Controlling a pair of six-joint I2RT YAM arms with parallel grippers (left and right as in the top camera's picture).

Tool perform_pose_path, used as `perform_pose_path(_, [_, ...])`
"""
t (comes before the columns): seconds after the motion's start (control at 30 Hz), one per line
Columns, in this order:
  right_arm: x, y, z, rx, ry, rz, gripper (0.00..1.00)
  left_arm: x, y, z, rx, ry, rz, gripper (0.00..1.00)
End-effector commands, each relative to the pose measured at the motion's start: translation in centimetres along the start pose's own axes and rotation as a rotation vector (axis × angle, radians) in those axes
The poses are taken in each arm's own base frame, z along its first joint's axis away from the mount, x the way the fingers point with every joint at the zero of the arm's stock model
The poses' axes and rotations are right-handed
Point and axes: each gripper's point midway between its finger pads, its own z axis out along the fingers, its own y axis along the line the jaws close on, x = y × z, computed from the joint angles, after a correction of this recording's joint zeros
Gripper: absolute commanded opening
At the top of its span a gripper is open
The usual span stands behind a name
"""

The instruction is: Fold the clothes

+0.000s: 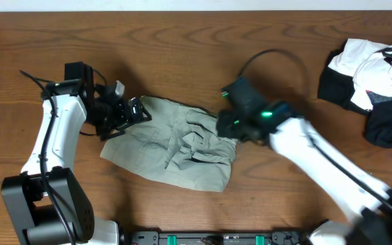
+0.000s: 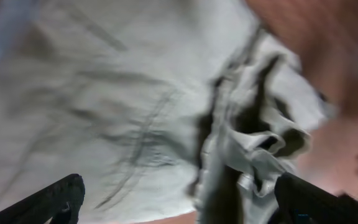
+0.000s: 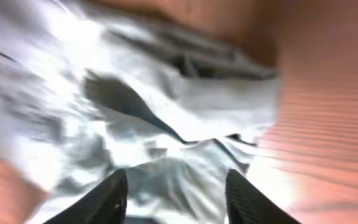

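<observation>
Overhead bright, even; white right arm (image 1: 318,153) motion-blurred. Wrist views smeared w/ blur; wrinkled grey-beige cotton garment (image 3: 222,102) glares white ahead of right gripper (image 3: 176,193) jaws.

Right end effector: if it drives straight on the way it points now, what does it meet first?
The wrinkled khaki cotton garment: the right wrist view shows its crumpled folds directly ahead of the open right end effector, nothing between. Blur hides how near.

One wrinkled khaki cotton garment (image 1: 175,146), one heap of black and white garments (image 1: 376,82), one brown wooden table (image 1: 182,54), two black grippers: left gripper (image 1: 136,113), right gripper (image 1: 226,125).
</observation>
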Motion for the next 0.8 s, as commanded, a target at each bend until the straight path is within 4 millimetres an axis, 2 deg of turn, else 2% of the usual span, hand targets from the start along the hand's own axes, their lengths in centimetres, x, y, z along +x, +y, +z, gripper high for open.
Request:
perform_pose_path(0.0, [-0.4,-0.7,-2.0,-0.042,0.009,0.006,0.52,0.4,-2.3,-0.5,0.119,-0.007,0.103,1.0])
perform_pose_path(0.07, [0.3,-1.1,-2.2,-0.041,0.049,0.022,0.55,0.4,-2.3,-0.5,0.119,-0.007,0.102,1.0])
perform_pose_path(0.13, [1.5,-1.4,-1.8,-0.027,0.094,0.023,0.65,0.5,-2.3,-0.5,0.119,-0.002,0.098,0.99])
perform_pose_path(0.3, [5.2,-2.2,0.2,0.034,0.193,0.074,0.65,1.1,-2.2,-0.5,0.115,0.021,0.082,1.0])
perform_pose_path(0.4, [6.7,-3.6,1.5,0.089,0.211,0.162,0.67,1.2,-2.2,-0.5,0.114,0.026,0.078,1.0])
perform_pose_path(0.5, [8.0,-4.8,2.9,0.104,0.229,0.246,0.81,1.2,-2.2,-0.5,0.114,0.026,0.078,1.0])
perform_pose_path(0.63, [9.3,-3.9,5.1,-0.017,0.258,0.247,0.88,1.2,-2.2,-0.5,0.114,0.026,0.078,1.0])
perform_pose_path(0.77, [9.8,-3.1,6.2,-0.113,0.259,0.237,0.96,1.2,-2.2,-0.5,0.114,0.026,0.078,1.0])
